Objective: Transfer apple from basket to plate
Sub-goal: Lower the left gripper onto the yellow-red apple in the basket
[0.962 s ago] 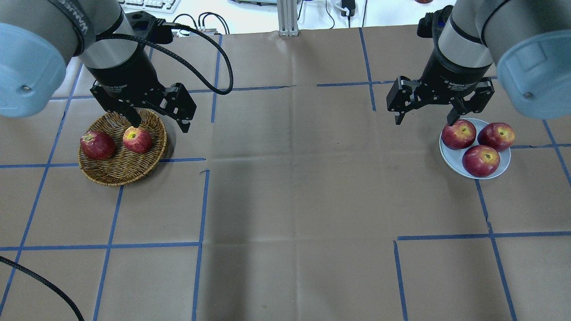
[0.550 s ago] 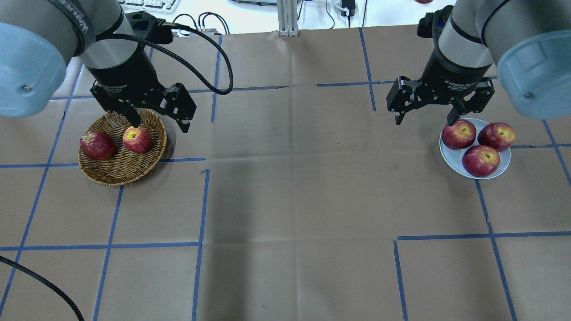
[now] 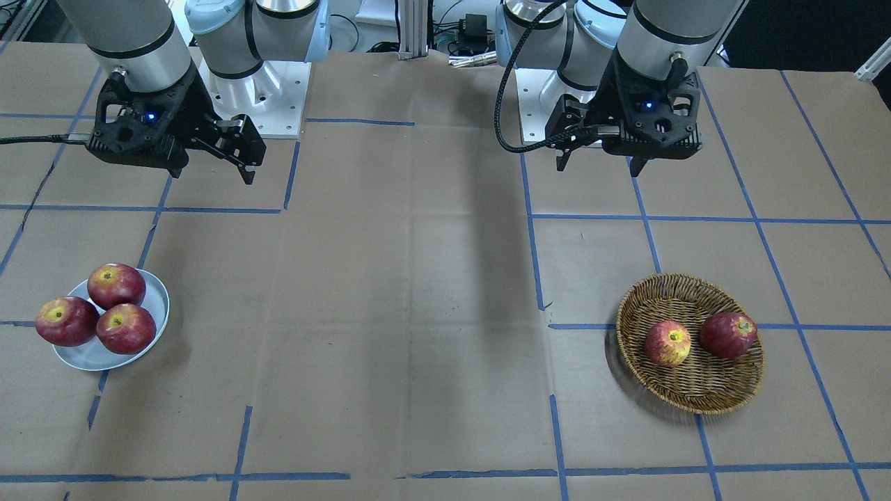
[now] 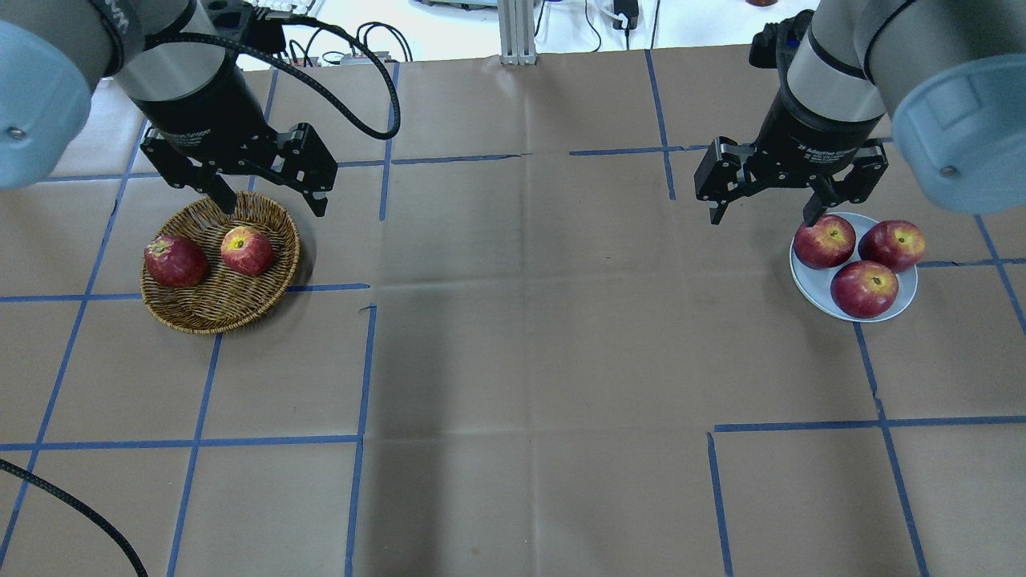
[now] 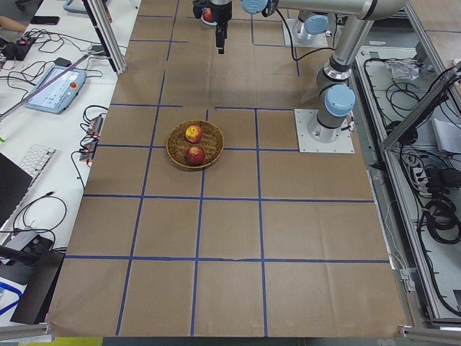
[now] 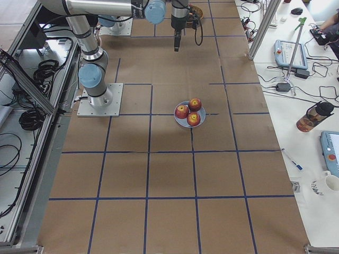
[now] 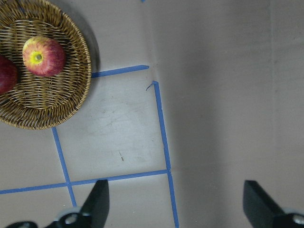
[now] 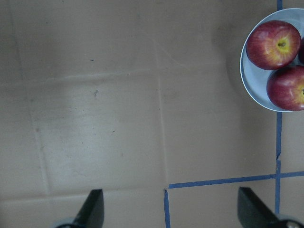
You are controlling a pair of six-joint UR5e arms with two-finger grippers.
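Wicker, brown and ribbed, that's the basket [image 4: 215, 314], and the apple [image 4: 247, 251], round, paler, yellow-streaked, sits inside it beside a darker apple [image 4: 175, 260]. Left tool [image 4: 272, 207] hangs up high, spread wide, holding nothing. The apple lies below it and off to one side, not in its gap, so I reckon it must slide across, then drop. Right tool [image 4: 761, 216], equally wide and empty, hovers by the smooth grey-blue plate [image 4: 805, 285] with three glossy apples [image 4: 864, 288], well apart across the papery surface [image 4: 521, 336]. Left tool's far nearer.
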